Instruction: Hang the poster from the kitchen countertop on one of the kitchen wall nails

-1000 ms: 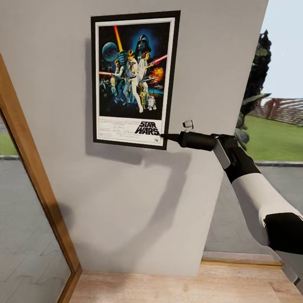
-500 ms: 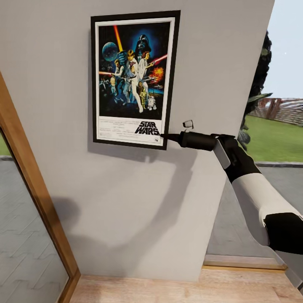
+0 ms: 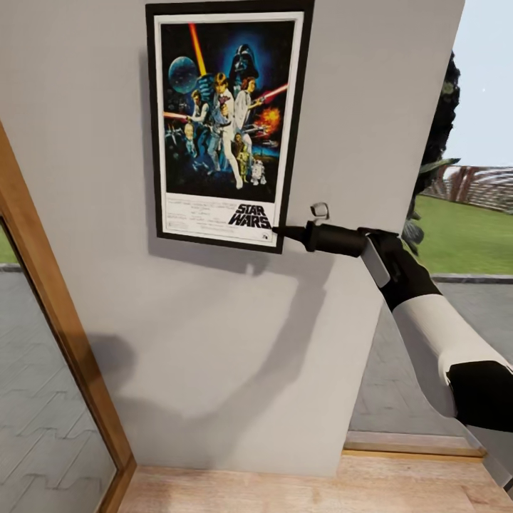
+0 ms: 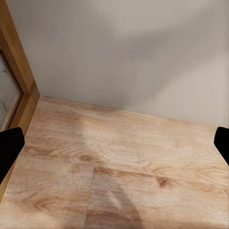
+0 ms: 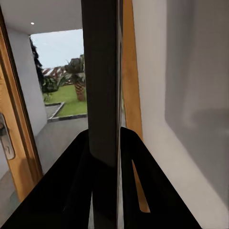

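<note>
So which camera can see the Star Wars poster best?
The head view: the poster faces it, whole artwork and title readable, right gripper pinching its lower corner. The right wrist view catches just its dark edge between the fingers.

The poster (image 3: 224,125) is held just in front of the wall (image 3: 235,342) in the upper centre of the head view. The right hand (image 3: 279,231) reaches in from the lower right, clamped on the poster's lower right corner. A door frame (image 3: 50,299) runs along the left edge; the floor (image 3: 306,488) lies below the wall.

In the left wrist view, the left hand (image 4: 114,148) hangs spread above the floor, before the wall.
</note>
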Robot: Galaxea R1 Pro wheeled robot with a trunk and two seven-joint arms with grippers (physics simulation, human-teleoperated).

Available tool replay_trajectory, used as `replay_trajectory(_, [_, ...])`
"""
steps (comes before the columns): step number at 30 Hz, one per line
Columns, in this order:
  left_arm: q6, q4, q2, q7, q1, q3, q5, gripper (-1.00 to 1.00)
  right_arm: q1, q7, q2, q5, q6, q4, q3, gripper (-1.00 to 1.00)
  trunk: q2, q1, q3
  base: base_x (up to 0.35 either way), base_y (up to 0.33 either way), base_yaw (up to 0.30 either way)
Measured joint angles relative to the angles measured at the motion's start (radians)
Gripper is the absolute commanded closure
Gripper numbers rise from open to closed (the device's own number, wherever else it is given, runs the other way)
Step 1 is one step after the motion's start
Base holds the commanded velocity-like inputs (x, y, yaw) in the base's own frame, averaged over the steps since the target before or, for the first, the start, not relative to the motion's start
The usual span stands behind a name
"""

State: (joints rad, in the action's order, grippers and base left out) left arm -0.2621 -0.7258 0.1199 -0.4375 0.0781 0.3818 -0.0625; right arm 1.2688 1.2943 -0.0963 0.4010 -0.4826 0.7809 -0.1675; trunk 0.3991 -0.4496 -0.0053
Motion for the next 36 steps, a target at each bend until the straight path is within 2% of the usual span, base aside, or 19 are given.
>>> replay_trajectory(14, [0.0,0.0,0.0,0.0,0.0,0.0,0.0,-1.0,-0.007,0.008,-0.009,-0.002,0.018,-0.001,-0.002,1.0,0.0,0.0,0.0,0.0,0.0,0.0])
replay_trajectory(29, [0.0,0.0,0.0,0.0,0.0,0.0,0.0,-1.0,-0.024,0.01,-0.011,-0.007,0.084,-0.052,-0.002,1.0,0.0,0.0,0.0,0.0,0.0,0.0])
replay_trajectory(36, [0.0,0.0,0.0,0.0,0.0,0.0,0.0,-1.0,-0.03,0.032,-0.011,-0.007,0.115,-0.061,-0.003,1.0,0.0,0.0,0.0,0.0,0.0,0.0])
